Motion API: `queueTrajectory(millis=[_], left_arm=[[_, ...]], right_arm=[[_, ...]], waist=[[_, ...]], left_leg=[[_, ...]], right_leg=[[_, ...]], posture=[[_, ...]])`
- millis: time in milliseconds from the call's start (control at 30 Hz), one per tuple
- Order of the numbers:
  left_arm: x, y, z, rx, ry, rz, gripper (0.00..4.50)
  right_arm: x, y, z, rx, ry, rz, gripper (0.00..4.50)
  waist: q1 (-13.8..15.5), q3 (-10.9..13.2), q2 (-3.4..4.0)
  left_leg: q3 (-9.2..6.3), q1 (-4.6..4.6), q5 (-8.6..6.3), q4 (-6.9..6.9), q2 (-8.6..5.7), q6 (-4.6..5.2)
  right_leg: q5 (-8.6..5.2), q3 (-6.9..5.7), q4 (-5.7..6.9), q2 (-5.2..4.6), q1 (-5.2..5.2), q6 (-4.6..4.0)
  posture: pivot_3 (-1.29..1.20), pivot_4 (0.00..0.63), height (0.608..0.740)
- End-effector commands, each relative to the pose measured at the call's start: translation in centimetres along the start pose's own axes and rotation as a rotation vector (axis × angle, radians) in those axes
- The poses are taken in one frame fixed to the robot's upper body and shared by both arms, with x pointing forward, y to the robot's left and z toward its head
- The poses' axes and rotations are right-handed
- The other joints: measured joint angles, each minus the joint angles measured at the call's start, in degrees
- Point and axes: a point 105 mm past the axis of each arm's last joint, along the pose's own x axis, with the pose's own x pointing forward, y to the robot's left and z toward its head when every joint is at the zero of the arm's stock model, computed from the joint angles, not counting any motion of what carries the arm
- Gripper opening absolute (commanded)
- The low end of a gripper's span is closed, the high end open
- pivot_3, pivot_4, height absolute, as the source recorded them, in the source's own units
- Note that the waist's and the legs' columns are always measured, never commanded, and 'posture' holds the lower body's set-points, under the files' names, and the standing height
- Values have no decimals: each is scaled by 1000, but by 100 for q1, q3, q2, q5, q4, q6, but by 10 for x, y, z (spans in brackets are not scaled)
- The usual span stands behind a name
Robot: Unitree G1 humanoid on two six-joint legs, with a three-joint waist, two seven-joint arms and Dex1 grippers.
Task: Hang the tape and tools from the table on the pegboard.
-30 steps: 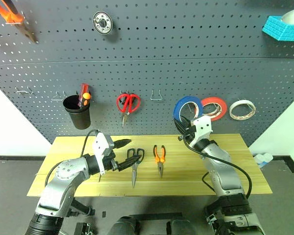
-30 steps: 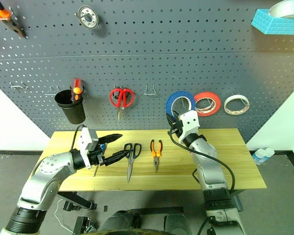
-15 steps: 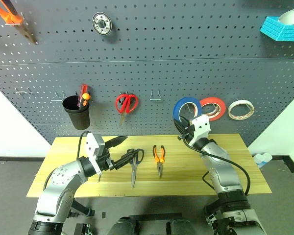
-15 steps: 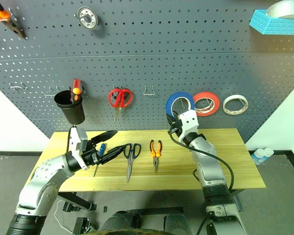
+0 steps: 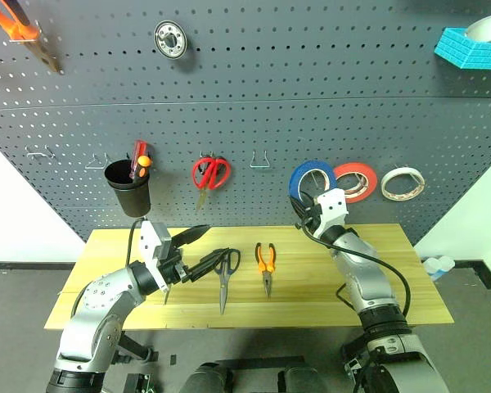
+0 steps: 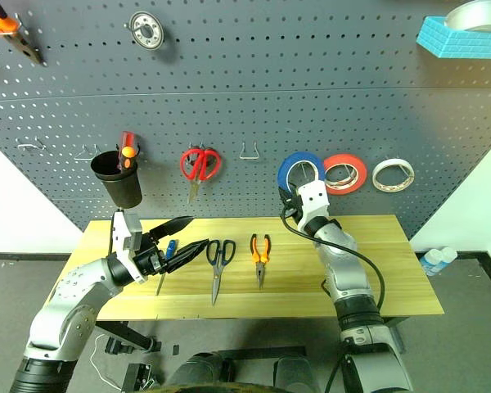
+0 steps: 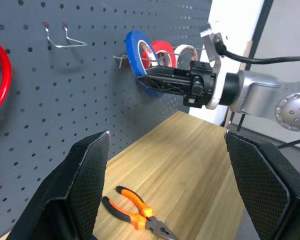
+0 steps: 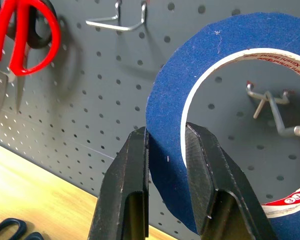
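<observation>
The right gripper point(image 8: 165, 150) was clamped on the lower rim of the blue tape roll point(image 8: 240, 75), one finger outside the band and one inside the pale core, holding the roll upright against the pegboard point(image 5: 311, 90). Through the roll's opening a metal hook point(image 8: 275, 112) stood out from the pegboard, with the roll around it but not plainly resting on it. Just beside the blue roll on the pegboard hung the red-orange roll point(image 5: 357, 181), and beyond that the white roll point(image 5: 403, 183).

Along the pegboard the other way came an empty wire hook point(image 5: 262, 160), the red-handled scissors point(image 5: 210, 173) and a black cup point(image 5: 129, 187) holding red and orange screwdrivers.

Below the pegboard, on the table point(image 5: 409, 278), lay the orange-handled pliers point(image 5: 266, 262) and, next to them, the dark-handled scissors point(image 5: 224, 274). The left gripper point(image 5: 198, 250) hovered near the scissors' handles with its jaws spread wide and nothing between them. The blue-handled screwdriver point(image 6: 165, 262) lay on the table under that gripper.
</observation>
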Motion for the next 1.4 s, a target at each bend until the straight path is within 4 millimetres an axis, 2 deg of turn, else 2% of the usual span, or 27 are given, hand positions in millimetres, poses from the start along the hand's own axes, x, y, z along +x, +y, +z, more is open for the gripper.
queueTrajectory(millis=[33, 867, 1233, 1400], left_arm=[[0, -4, 14, 30, -48, -19, 3847], [-1, -8, 14, 20, -38, -3, 3847], [-2, -9, 14, 22, -36, 1, 3847], [-2, -9, 13, 21, -31, -1, 3847]], right_arm=[[7, -6, 18, -26, -70, -15, 674], [20, -11, 2, 2, -33, -26, 674], [22, -10, -2, 4, -17, -27, 4141], [22, -9, -3, 7, -11, -16, 4141]], waist=[[-1, 0, 0], [3, -2, 1], [6, -2, 1], [6, -3, 1]], left_leg=[[0, 0, 0, 0, 0, 0], [0, 1, 2, 0, 2, -3], [0, 1, 2, -1, 2, -4], [0, 1, 3, -1, 2, -4]], right_leg=[[0, 0, 0, 0, 0, 0], [1, 1, 2, 2, 0, -2], [2, 1, 2, 3, 0, -3], [2, 1, 3, 3, 0, -3]], posture=[[9, 0, 717], [20, 0, 717], [29, 0, 717], [31, 0, 717]])
